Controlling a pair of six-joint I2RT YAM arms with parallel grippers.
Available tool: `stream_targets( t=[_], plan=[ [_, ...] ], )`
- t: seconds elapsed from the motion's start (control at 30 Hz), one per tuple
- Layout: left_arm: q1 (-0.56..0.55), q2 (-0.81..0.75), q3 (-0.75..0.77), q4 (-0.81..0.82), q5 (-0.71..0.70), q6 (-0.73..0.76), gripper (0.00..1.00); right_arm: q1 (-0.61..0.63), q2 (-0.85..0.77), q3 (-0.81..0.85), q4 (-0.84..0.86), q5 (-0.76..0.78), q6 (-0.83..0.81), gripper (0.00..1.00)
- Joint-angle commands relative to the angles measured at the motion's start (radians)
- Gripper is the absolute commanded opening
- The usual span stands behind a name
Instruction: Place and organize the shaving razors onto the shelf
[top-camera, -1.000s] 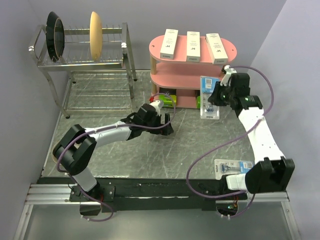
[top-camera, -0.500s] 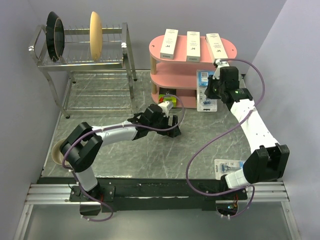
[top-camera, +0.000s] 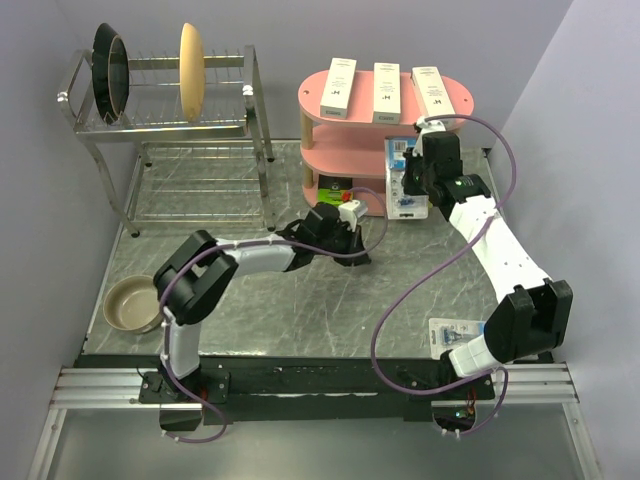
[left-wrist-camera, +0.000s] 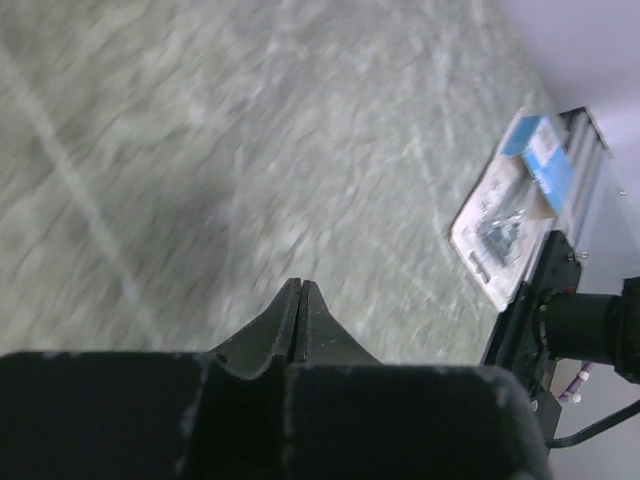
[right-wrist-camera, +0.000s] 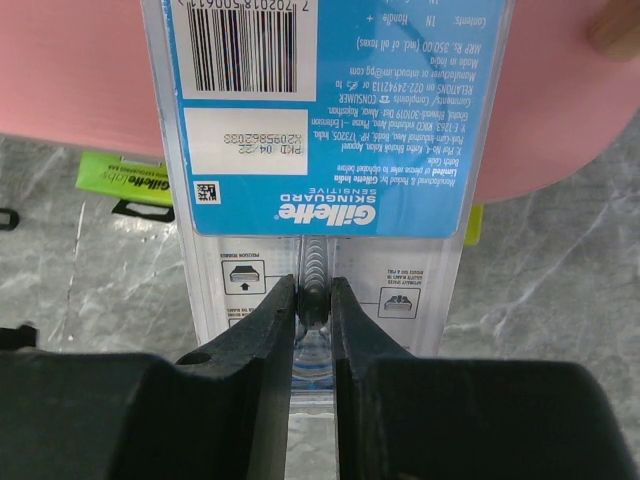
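1. The shelf (top-camera: 458, 98): pink, three oval boards on light wooden posts; upright at the table's 1 o'clock.
2. Left white box (top-camera: 338, 86), middle white box (top-camera: 386, 92), right white box (top-camera: 432, 97): slim; flat on the top board, side by side and apart; long sides running roughly 12 to 6 o'clock.
3. Held blister pack (right-wrist-camera: 320, 150): clear with a blue card; upright just in front of the shelf's 3 o'clock end; its clear part pinched by the right gripper (right-wrist-camera: 313, 300).
4. Loose blister pack (top-camera: 458, 331): flat on the table at 5 o'clock; partly hidden.
5. Black-and-lime-green box (top-camera: 334, 186): in the bottom tier's 9 o'clock end; a lime-green box face (right-wrist-camera: 130, 180) also shows behind the held blister pack, under a pink board.
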Motion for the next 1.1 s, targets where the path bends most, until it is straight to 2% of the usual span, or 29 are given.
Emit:
stream_targets(
  t=[0.0, 0.23, 0.3, 0.33, 0.37, 0.4, 0.43, 0.47, 0.5, 0.53, 0.6, 0.83, 1.07],
  plan=[
    [-0.023, 0.044, 0.083, 0.153, 0.111, 0.004, 0.01, 0.004, -0.008, 0.059, 0.068, 0.063, 0.008, 0.04],
    [-0.048, 0.094, 0.099, 0.343, 0.059, -0.033, 0.02, 0.014, 0.004, 0.061, 0.075, 0.076, 0.013, 0.06],
    [-0.048, 0.122, 0.091, 0.429, 0.029, -0.060, 0.11, 0.015, 0.012, 0.070, 0.074, 0.081, 0.008, 0.07],
    [-0.043, 0.133, 0.079, 0.472, 0.022, -0.097, 0.13, 0.015, 0.016, 0.076, 0.072, 0.084, 0.008, 0.07],
    [-0.025, 0.157, 0.067, 0.592, 0.025, -0.150, 0.15, 0.017, 0.019, 0.081, 0.071, 0.087, 0.007, 0.07],
    [-0.016, 0.168, 0.038, 0.644, 0.028, -0.280, 0.17, 0.017, 0.023, 0.087, 0.068, 0.089, 0.007, 0.07],
    [-0.010, 0.174, 0.027, 0.693, 0.024, -0.331, 0.17, 0.017, 0.026, 0.095, 0.066, 0.095, 0.005, 0.07],
    [-0.006, 0.185, 0.019, 0.730, 0.021, -0.367, 0.15, 0.018, 0.026, 0.096, 0.065, 0.098, 0.004, 0.07],
    [-0.006, 0.188, 0.027, 0.750, 0.012, -0.423, 0.05, 0.018, 0.026, 0.098, 0.068, 0.101, 0.002, 0.07],
    [-0.006, 0.192, 0.034, 0.755, 0.001, -0.456, 0.01, 0.017, 0.023, 0.096, 0.068, 0.104, 0.002, 0.07],
    [-0.008, 0.206, 0.069, 0.755, -0.005, -0.528, 0.01, 0.018, 0.021, 0.095, 0.068, 0.106, 0.001, 0.07],
    [-0.016, 0.248, 0.209, 0.726, -0.030, -0.576, 0.01, 0.021, 0.020, 0.072, 0.071, 0.104, 0.007, 0.08],
    [-0.011, 0.266, 0.242, 0.701, -0.071, -0.623, 0.01, 0.031, 0.042, 0.090, 0.068, 0.115, -0.002, 0.10]
  ],
)
